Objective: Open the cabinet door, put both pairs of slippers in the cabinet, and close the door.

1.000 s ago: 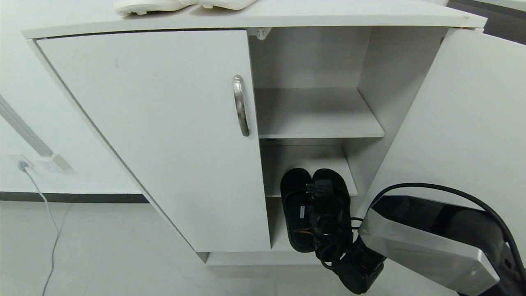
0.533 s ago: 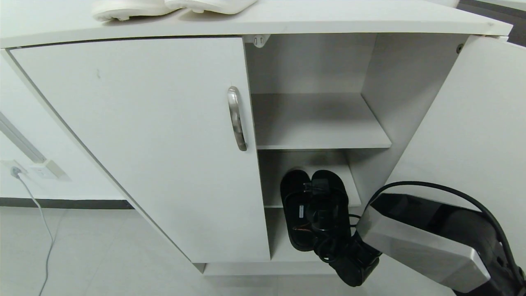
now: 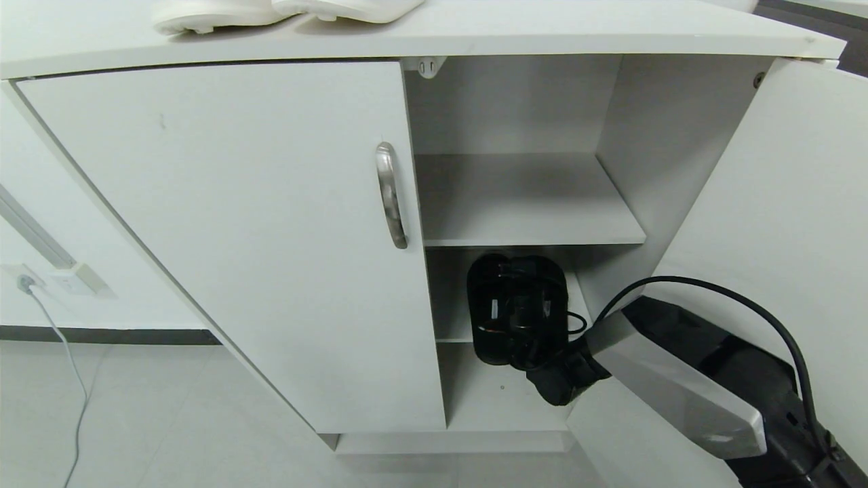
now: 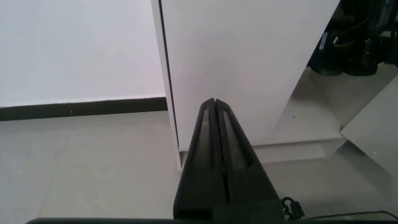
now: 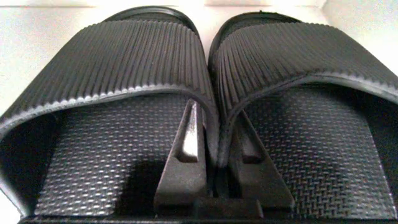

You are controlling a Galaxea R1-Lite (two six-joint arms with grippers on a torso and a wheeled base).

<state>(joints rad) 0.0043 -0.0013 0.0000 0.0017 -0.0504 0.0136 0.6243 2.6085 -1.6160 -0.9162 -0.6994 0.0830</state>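
Pinching both black slippers [image 3: 517, 308] by their touching inner walls: right gripper [image 5: 216, 115], heels overhanging the middle shelf [image 3: 451, 301]. Probably light, rubbery, bendy — best held near the straps. Left gripper [image 4: 214, 109] fingers pressed together, low near the left door [image 4: 230, 50].

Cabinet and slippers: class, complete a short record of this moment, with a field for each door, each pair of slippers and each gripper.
Left door: shut
Right door: swung open
Black slippers: partly inside the open side, at the lower shelf, heels past its front edge
White slippers: on the cabinet top
Right gripper: shut on the black slippers, pinching their inner edges together
Left gripper: shut, holding nothing, low in front of the left door
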